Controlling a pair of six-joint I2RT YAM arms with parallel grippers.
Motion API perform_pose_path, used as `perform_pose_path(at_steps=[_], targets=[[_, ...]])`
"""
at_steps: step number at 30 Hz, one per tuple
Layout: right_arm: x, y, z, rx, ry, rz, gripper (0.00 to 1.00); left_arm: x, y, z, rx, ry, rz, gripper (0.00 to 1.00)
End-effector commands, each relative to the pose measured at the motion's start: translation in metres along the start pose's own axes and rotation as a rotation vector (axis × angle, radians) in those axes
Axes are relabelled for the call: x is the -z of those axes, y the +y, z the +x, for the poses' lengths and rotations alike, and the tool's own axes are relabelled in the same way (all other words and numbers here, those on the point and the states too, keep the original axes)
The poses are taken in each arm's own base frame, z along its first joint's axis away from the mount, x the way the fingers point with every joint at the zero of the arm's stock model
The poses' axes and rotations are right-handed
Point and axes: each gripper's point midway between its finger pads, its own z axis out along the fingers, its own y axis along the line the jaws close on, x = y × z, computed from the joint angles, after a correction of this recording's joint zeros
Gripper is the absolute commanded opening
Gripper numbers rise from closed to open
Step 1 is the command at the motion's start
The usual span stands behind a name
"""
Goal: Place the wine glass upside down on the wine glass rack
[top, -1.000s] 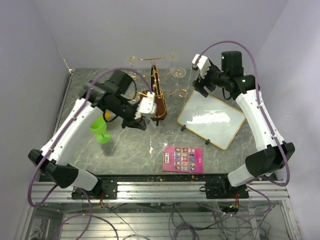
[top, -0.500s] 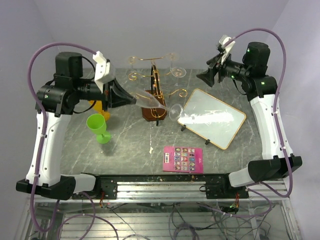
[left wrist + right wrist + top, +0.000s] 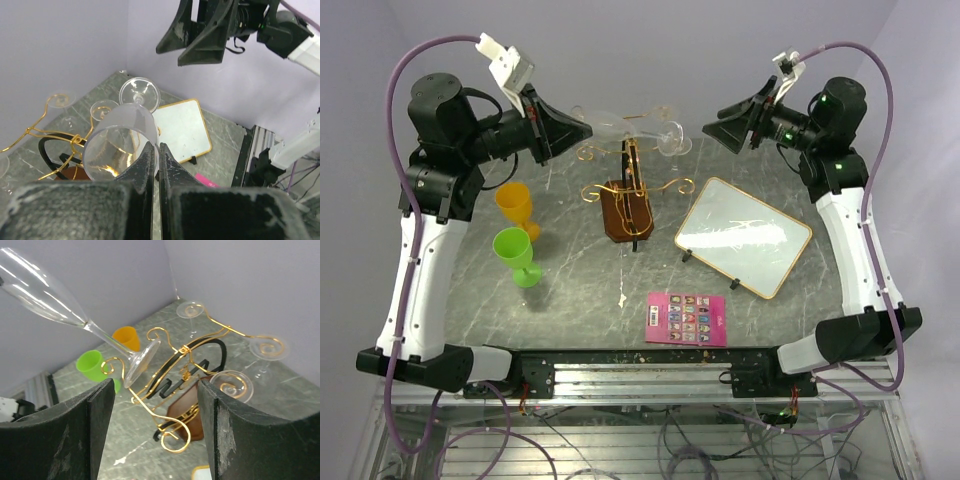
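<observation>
Wine glass (image 3: pixel 620 124) pinched by left tool (image 3: pixel 584 129), right tool (image 3: pixel 712 132) spread; pink card (image 3: pixel 687 318) lettering unreadable.

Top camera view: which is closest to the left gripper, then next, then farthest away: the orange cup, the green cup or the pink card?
From the left gripper:
1. Orange cup, on the left side, closest.
2. Green cup, just in front of the orange one.
3. Pink card, front middle, farthest.
</observation>
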Motion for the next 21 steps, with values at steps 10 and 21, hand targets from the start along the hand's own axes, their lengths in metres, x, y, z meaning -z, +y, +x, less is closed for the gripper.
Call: perform_pose_path(at_steps=[10,21], targets=[[-0.036,0.014,0.020,-0.128,0.011,-0.034,0.58,-0.004,0.011,-0.029,-0.007,-0.116,-0.052,0.07],[-0.059,0.018,0.030,-0.151,0.031,-0.055,0.40,-0.008,0.015,-0.028,-0.007,-0.113,-0.048,0.07]])
